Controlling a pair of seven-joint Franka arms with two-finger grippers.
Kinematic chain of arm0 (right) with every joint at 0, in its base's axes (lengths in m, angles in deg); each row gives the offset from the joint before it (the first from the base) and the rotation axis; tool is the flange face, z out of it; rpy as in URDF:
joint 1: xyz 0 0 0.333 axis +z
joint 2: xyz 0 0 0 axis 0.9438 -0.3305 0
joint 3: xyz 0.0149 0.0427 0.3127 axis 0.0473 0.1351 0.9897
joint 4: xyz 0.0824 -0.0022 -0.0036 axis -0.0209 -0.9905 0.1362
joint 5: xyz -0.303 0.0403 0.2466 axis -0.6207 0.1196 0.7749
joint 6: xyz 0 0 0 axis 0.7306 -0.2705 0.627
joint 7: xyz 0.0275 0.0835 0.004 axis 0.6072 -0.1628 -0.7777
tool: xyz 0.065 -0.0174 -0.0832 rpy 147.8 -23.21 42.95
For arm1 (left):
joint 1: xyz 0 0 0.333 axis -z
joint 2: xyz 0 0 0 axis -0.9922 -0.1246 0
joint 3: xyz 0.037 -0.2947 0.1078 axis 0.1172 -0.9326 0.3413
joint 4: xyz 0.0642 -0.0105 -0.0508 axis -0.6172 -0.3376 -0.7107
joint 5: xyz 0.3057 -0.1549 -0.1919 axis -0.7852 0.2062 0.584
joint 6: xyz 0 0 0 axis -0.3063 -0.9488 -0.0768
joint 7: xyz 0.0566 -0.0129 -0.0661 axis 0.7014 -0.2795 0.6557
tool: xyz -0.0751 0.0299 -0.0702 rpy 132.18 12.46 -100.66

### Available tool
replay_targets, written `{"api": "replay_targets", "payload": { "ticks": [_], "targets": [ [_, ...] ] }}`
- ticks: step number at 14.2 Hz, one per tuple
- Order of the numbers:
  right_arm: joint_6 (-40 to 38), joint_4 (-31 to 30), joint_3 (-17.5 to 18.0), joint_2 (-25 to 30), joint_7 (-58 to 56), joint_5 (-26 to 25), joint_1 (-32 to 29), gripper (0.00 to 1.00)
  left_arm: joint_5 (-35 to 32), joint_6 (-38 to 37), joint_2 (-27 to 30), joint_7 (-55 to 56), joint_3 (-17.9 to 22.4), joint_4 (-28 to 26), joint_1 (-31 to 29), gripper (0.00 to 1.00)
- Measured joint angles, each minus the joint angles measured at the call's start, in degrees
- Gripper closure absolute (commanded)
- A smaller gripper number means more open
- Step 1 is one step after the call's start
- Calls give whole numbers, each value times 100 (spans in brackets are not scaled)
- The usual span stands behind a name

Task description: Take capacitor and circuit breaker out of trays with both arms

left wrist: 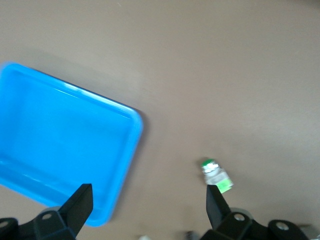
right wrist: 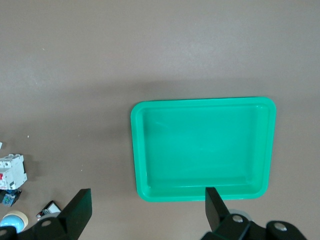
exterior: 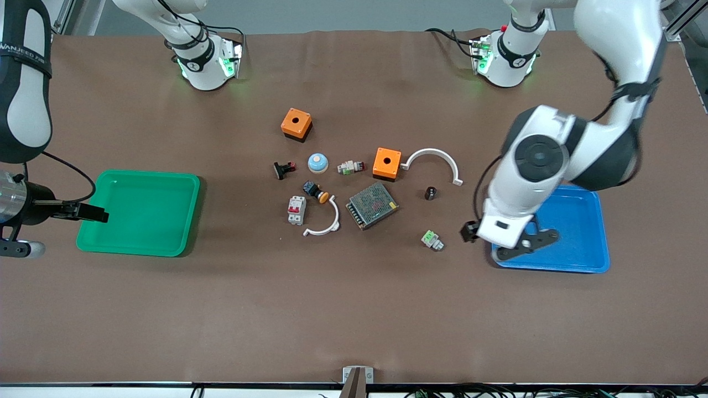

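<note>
Connector: green-and-white block (exterior: 432, 240) lowest on my front feed, beside blue tray (exterior: 586, 260).
Left gripper (left wrist: 150, 207): spread wide, empty, over that tray's edge.
Right gripper (right wrist: 147, 210): spread, empty, by green tray (exterior: 138, 243).
Capacitor (exterior: 430, 193): on surface, beside mesh-topped power supply (exterior: 372, 205).
Breaker (exterior: 297, 210): on surface, toward green tray.

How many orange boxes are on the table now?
2. One orange box lies farthest from the front camera among the parts; the other orange box lies beside the white curved piece. None seems hidden.
</note>
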Motion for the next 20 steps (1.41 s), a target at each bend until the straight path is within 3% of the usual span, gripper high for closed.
{"api": "replay_targets", "payload": {
  "ticks": [3, 8, 14, 20],
  "targets": [
    [-121, 3, 6, 21, 0, 0, -2, 0, 0, -549, 194, -537, -3, 463, -309, 0],
    [-170, -365, 5, 623, 0, 0, -10, 0, 294, -1019, 998, -1785, 63, 524, -754, 0],
    [-223, -1369, 22, 1982, -3, -2, -10, 0, 1521, -1711, 2203, -3774, 1652, 109, -216, 0],
    [-239, -2005, 53, 2753, -9, -5, -10, 0, 1645, -1740, 2823, -3963, 1875, -593, -77, 0]
  ]
}}
